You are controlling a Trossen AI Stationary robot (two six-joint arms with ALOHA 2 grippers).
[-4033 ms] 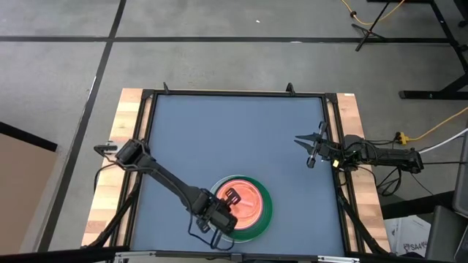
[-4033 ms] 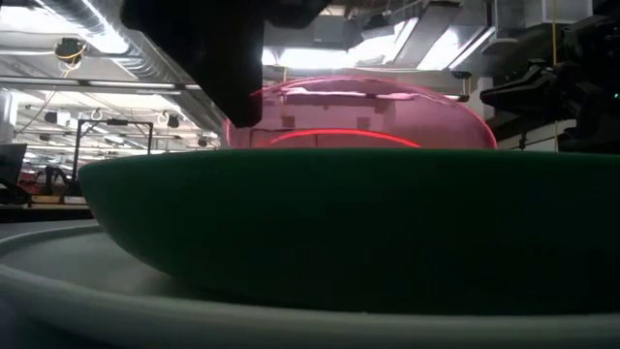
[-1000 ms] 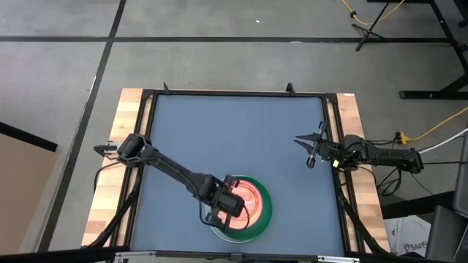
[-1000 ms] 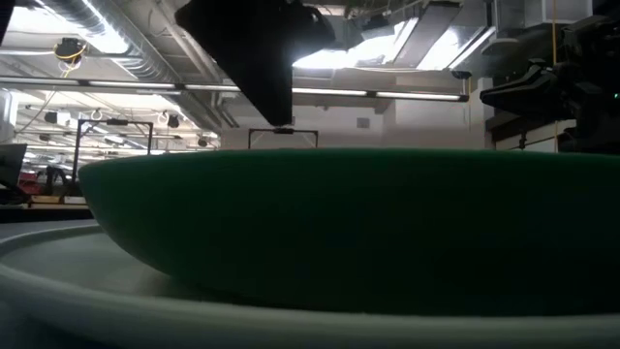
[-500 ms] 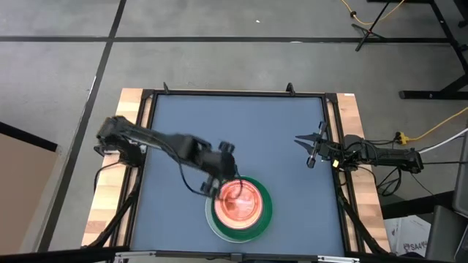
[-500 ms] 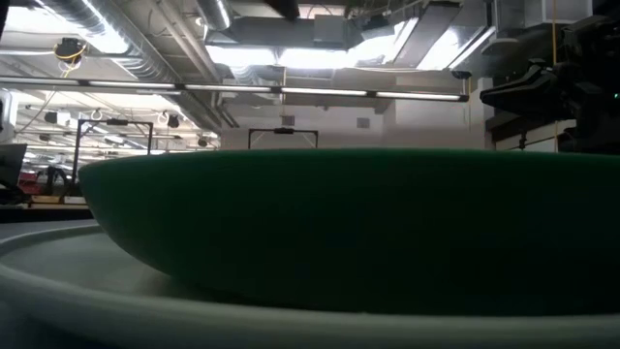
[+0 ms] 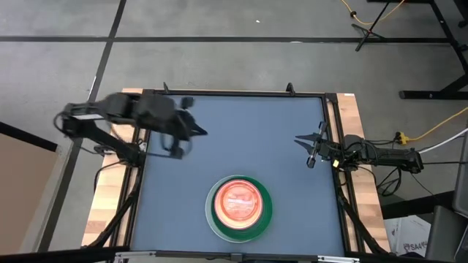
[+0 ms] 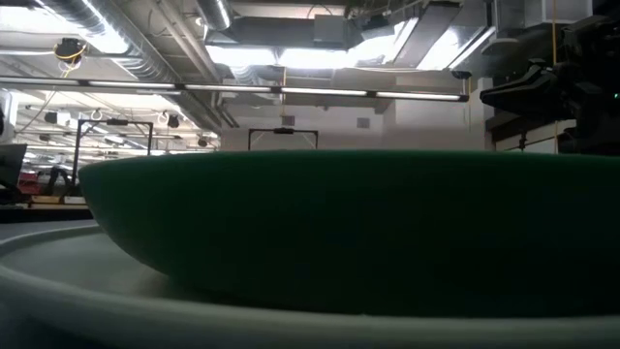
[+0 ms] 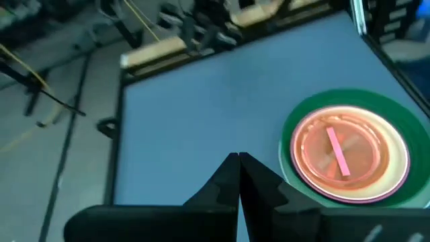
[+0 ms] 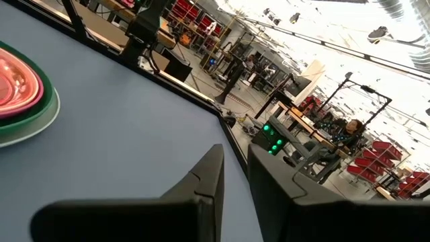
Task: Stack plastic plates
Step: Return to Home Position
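The plastic plates sit as one stack (image 7: 238,207) near the table's near edge. The large white plate (image 9: 290,176) is at the bottom with the dark green plate (image 8: 349,223) on it. Smaller pink and orange plates (image 9: 339,151) are nested on top. My left gripper (image 7: 198,131) hangs shut (image 9: 238,160) over the table's far left part, well away from the stack. My right gripper (image 7: 302,148) waits by the right edge, its fingers a narrow gap apart (image 10: 235,158).
The blue mat (image 7: 241,139) shows bare between the stack and the far edge. A black frame (image 7: 234,93) and wooden strips (image 7: 110,204) border the table. In the low view the stack stands right before the camera and hides most of the table.
My left gripper has risen off the left side of the stack and swung back fast toward the table's far left corner, touching nothing now. The stack has stayed in place. My right arm has kept still.
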